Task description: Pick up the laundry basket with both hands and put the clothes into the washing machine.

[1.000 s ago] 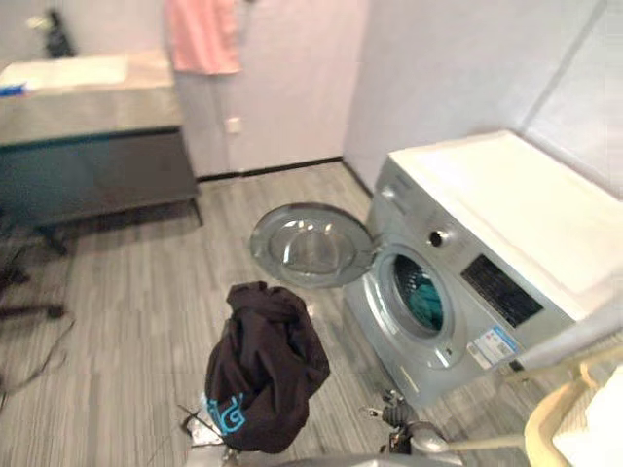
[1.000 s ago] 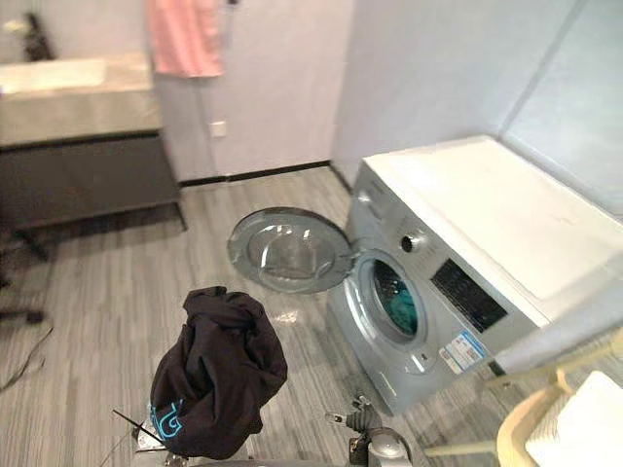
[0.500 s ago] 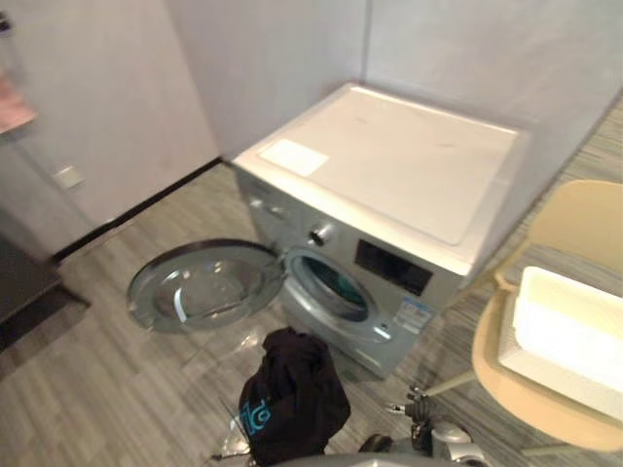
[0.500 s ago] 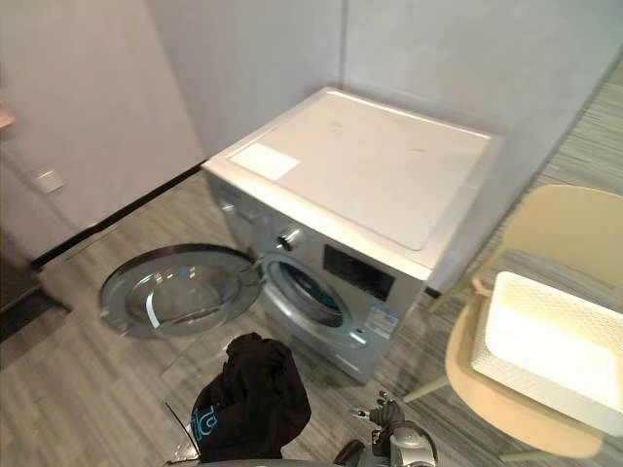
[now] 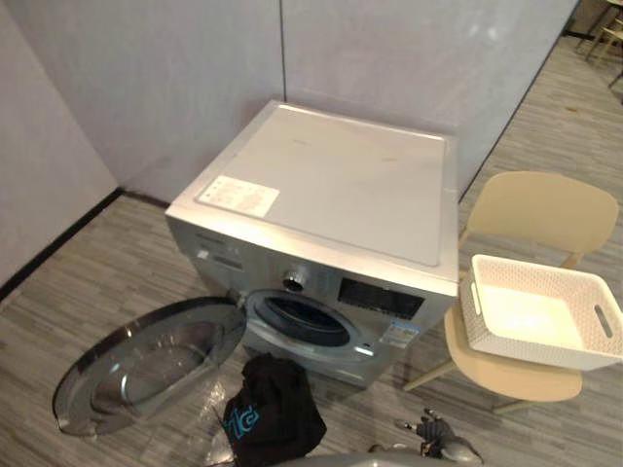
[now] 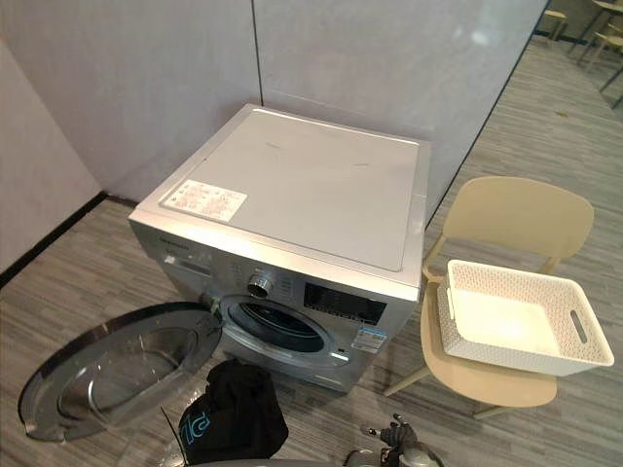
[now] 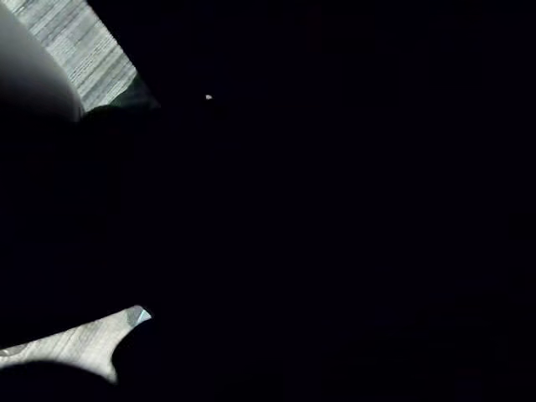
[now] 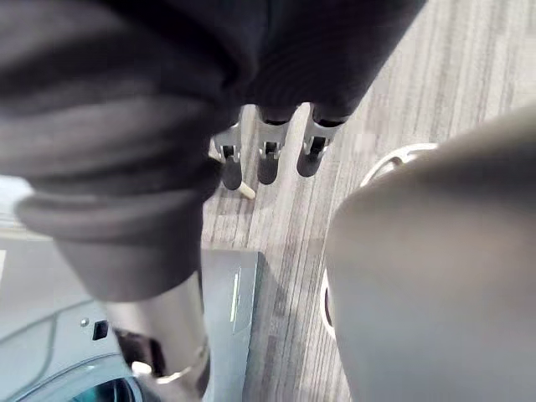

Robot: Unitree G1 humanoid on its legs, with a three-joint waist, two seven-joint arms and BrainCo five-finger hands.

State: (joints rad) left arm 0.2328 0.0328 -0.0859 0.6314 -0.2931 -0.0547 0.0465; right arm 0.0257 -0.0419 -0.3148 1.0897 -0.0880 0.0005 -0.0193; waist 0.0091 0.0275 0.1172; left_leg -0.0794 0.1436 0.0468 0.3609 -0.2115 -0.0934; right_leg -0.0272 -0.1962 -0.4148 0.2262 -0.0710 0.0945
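Black garment [image 5: 273,418] hangs before the washing machine's [image 5: 331,195] open drum [image 5: 300,321], seemingly for loading; left hand's grip beneath it cannot be told, right hand [image 8: 266,163] slack and empty, basket [image 5: 492,277] parked on chair [image 5: 540,209].

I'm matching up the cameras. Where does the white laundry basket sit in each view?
Left eye view: white laundry basket on the beige chair, right of the washing machine.
Right eye view: same place, on the chair right of the machine.
Left wrist view: too dark to tell.
Right wrist view: cannot make it out.
Shared landmark: the washing machine.
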